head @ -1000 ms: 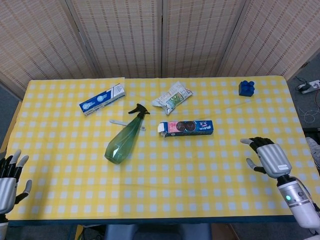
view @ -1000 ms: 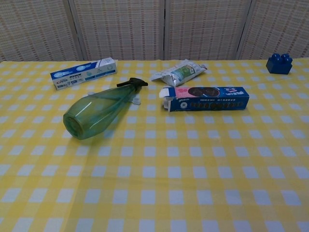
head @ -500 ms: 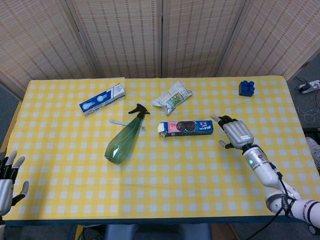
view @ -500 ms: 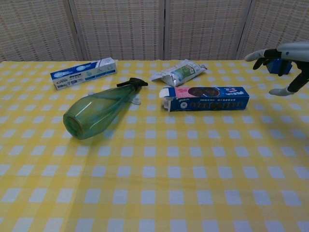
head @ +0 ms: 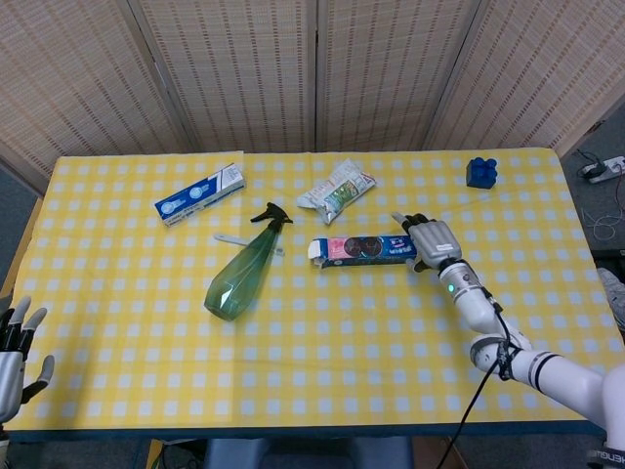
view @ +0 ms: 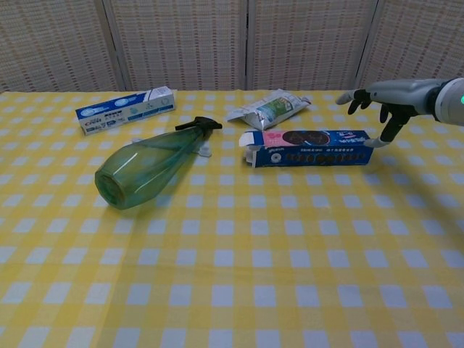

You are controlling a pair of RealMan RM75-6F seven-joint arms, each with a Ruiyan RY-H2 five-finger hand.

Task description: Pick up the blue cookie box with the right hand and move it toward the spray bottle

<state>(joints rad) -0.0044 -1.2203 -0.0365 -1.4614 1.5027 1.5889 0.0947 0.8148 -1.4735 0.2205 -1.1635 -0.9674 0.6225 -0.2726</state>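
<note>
Both hands hold nothing: right hand (head: 427, 239) fingers (view: 386, 129) spread above the blue cookie box (view: 307, 147) end; left hand (head: 15, 347), cut off, splayed. Checked tablecloth (head: 322, 342), wicker screens (head: 312, 68).

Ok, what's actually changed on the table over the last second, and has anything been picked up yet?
The right robot hand has swept in from the table's near right edge to the right end of the blue cookie box, fingers spread over it. Nothing is gripped yet. The box, spray bottle and the other items haven't moved; the left robot hand stays at the near left corner.
</note>
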